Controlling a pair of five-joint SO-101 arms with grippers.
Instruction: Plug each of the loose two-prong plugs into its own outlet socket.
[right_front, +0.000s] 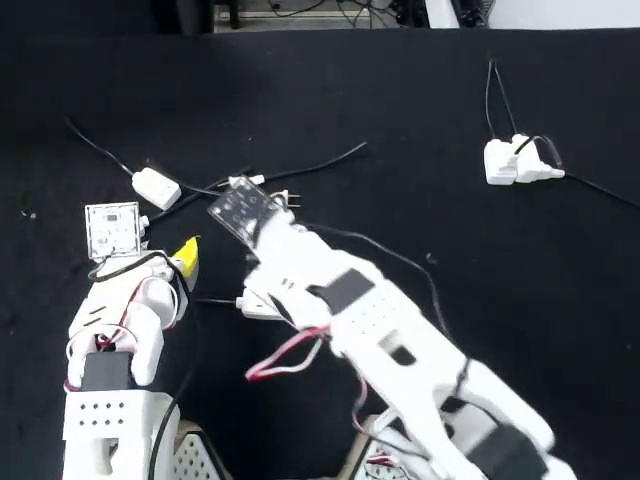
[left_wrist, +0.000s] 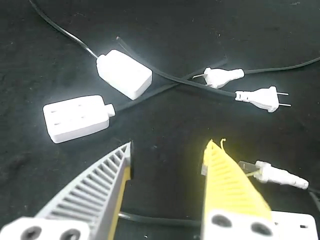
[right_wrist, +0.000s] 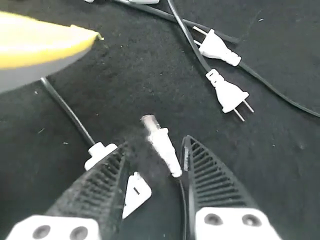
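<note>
**Two-prong plugs (left_wrist: 257, 97) lie loose by two spread grippers**

High view: the left arm (right_front: 120, 320) and the right arm (right_front: 380, 320) both reach over the black cloth-covered table (right_front: 400, 100). A white rectangular outlet block (right_front: 155, 187) lies just ahead of the left arm's yellow finger (right_front: 187, 260). Well apart from both arms, a far white outlet (right_front: 503, 162) sits with a white plug body against it.

Left wrist view: the left gripper (left_wrist: 170, 145) has its grey ribbed finger (left_wrist: 100, 185) and the yellow finger spread wide, with bare cloth between them. Ahead of the grey fingertip lies a flat white two-socket outlet (left_wrist: 75, 118), and the outlet block lies near it, farther out. Ahead of the yellow fingertip the two white two-prong plugs on black cords lie just beside each other, their prongs free. A third plug (left_wrist: 272, 174), white and slim, lies just beside the yellow finger's outer face.

Right wrist view: the right gripper (right_wrist: 155, 142) holds its dark ribbed fingers (right_wrist: 100, 190) apart. The third plug lies lengthwise between them, and I cannot tell whether either finger touches it. A small white slotted piece (right_wrist: 135, 192) and a white cord end (right_wrist: 100, 154) sit beside one finger. The pair of plugs lies well ahead of the fingertips.
</note>
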